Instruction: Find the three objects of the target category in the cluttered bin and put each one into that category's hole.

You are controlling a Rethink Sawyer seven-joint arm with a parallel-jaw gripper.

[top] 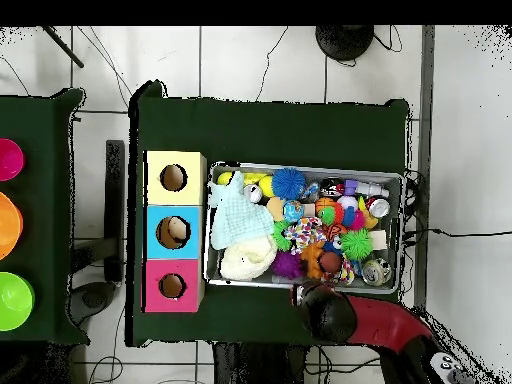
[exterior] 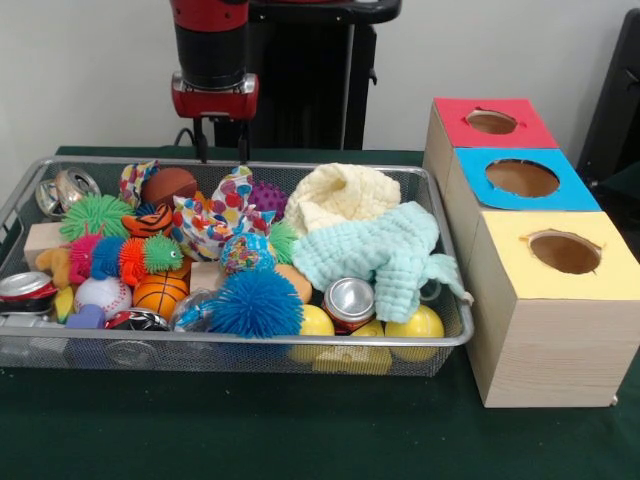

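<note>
A wire mesh bin (exterior: 250, 341) holds a jumble of things. Among them are a mint cloth (exterior: 385, 252), a cream cloth (exterior: 345, 193), a blue spiky ball (exterior: 255, 303), a small basketball (exterior: 160, 293), a baseball (exterior: 102, 294), yellow balls (exterior: 420, 323) and a drink can (exterior: 348, 300). To the right stand three wooden boxes with holes, topped red (exterior: 492, 122), blue (exterior: 523, 178) and yellow (exterior: 565, 252). My gripper (exterior: 221, 148) hangs open and empty above the bin's far rim, behind and to the right of a brown ball (exterior: 168, 184). In the overhead view my arm (top: 328, 312) hides the gripper at the bin's (top: 300, 165) lower edge.
A crushed can (exterior: 68, 188) and another can (exterior: 25, 289) lie at the bin's left end, beside a green spiky ball (exterior: 95, 215). Dark green cloth (exterior: 300, 430) covers the table. In the overhead view, coloured bowls (top: 12, 300) sit on a second table at the left.
</note>
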